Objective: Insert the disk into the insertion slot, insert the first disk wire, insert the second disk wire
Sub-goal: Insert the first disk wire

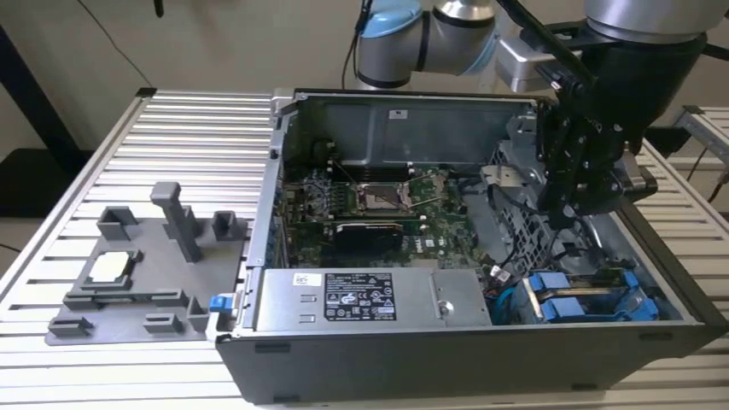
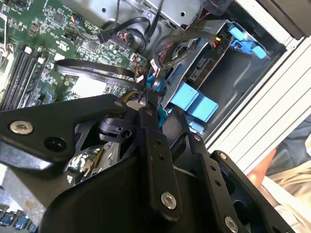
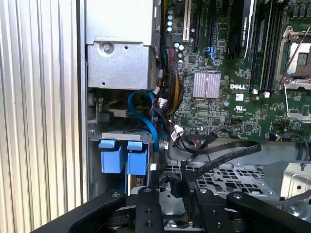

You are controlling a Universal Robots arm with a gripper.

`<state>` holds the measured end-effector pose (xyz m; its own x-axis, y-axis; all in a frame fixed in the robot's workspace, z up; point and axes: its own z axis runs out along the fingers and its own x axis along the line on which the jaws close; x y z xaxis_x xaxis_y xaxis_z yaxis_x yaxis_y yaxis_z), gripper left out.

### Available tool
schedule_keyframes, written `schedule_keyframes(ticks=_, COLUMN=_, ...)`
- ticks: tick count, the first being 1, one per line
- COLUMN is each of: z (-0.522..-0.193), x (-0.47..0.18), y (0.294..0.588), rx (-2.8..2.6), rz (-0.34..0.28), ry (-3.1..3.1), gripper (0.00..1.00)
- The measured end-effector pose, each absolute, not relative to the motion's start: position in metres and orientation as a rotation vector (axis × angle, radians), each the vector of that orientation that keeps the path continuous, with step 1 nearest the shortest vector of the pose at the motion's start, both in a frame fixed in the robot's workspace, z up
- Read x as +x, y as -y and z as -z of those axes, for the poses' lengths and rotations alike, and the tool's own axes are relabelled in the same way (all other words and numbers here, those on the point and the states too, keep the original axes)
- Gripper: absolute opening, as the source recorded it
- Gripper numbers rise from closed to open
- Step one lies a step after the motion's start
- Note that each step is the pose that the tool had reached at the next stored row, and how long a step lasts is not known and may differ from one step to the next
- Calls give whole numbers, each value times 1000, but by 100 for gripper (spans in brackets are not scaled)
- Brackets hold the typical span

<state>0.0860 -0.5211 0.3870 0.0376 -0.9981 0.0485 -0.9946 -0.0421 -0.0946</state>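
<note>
- Case [image 1: 456,363] lies open on a slatted table [image 1: 183,128]; a grey fixture [image 1: 148,265] sits at its 9 o'clock in the exterior view.
- Disk [image 1: 581,301] sits in the slot [image 3: 116,135], at the case's 4 o'clock corner in the exterior view. Its blue carrier tabs show at the slot mouth in both wrist views.
- Power supply [image 1: 364,299] is just beside the disk, at its 9 o'clock.
- Gripper [image 1: 558,205] hangs inside the case at the disk's 12 o'clock, over the perforated metal beside the drive cage.
- Black wire [image 3: 233,150] loops from the motherboard [image 1: 376,201] up to the gripper.
- Cannot tell whether the gripper is apart or clamped on the wire.
</note>
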Motion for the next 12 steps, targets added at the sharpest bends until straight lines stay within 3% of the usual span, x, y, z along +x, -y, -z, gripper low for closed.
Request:
schedule_keyframes(ticks=2, z=-387, x=86, y=521, rx=-2238, rz=157, ry=-2150, gripper=31)
schedule_keyframes(ticks=3, z=-387, x=86, y=521, rx=-2238, rz=157, ry=-2150, gripper=25)
schedule_keyframes(ticks=5, z=-387, x=86, y=521, rx=-2237, rz=157, ry=-2150, gripper=25)
schedule_keyframes(ticks=6, z=-387, x=86, y=521, rx=-2238, rz=157, ry=-2150, gripper=18)
schedule_keyframes(ticks=12, z=-387, x=86, y=521, rx=-2238, rz=157, ry=-2150, gripper=16)
